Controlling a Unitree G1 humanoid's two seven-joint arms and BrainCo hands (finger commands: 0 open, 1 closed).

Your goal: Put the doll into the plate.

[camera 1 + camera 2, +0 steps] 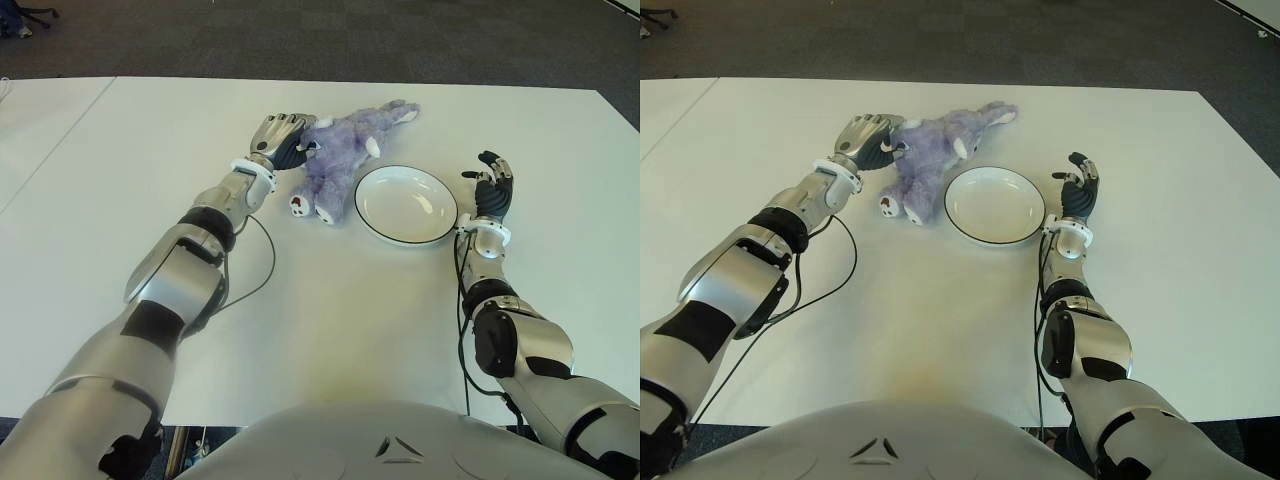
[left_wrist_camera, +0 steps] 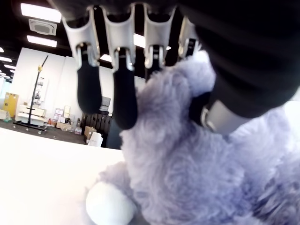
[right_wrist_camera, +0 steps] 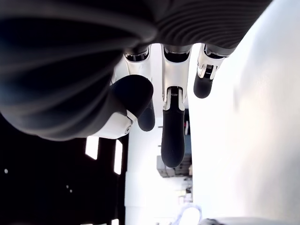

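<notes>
A fluffy purple doll [image 1: 340,165] lies on the white table [image 1: 350,330], just left of a white plate [image 1: 400,208] with a dark rim; the plate has nothing in it. My left hand [image 1: 283,138] is at the doll's left side. In the left wrist view its fingers [image 2: 124,89] reach out over the doll [image 2: 197,173], two tips are free in the air, and the thumb presses into the fur. The doll is not lifted. My right hand [image 1: 493,188] shows just right of the plate, its fingers [image 3: 172,140] relaxed and holding nothing.
A black cable [image 1: 262,270] loops on the table beside my left forearm. A second white table [image 1: 40,120] adjoins at the left. Dark carpet [image 1: 300,40] lies beyond the far edge.
</notes>
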